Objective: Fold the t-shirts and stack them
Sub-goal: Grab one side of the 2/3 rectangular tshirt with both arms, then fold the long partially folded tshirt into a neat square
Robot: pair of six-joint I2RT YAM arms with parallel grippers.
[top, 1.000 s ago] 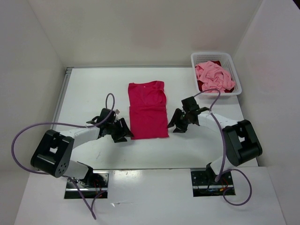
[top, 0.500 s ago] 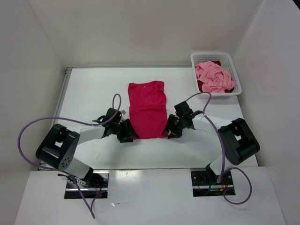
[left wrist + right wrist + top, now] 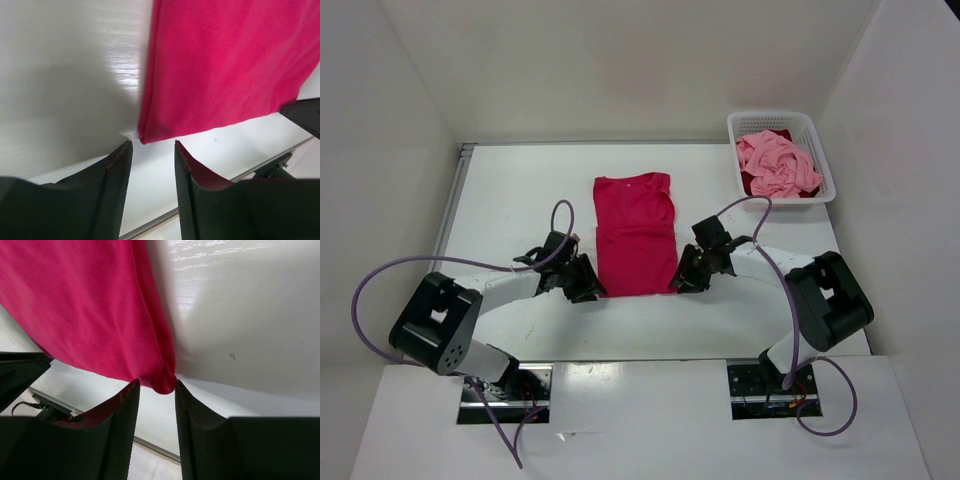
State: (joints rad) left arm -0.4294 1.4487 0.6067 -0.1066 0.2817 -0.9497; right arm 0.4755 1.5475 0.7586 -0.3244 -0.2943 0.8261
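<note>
Left gripper is spread on the tabletop, the magenta shirt's near corner just ahead of its tips (right gripper likewise spread, the opposite corner at its gap).

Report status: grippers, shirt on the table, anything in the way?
Left gripper open at near left corner of magenta shirt. Right gripper open at near right corner. Shirt lies flat, not lifted. Nothing in the way; pink shirt in basket.
</note>
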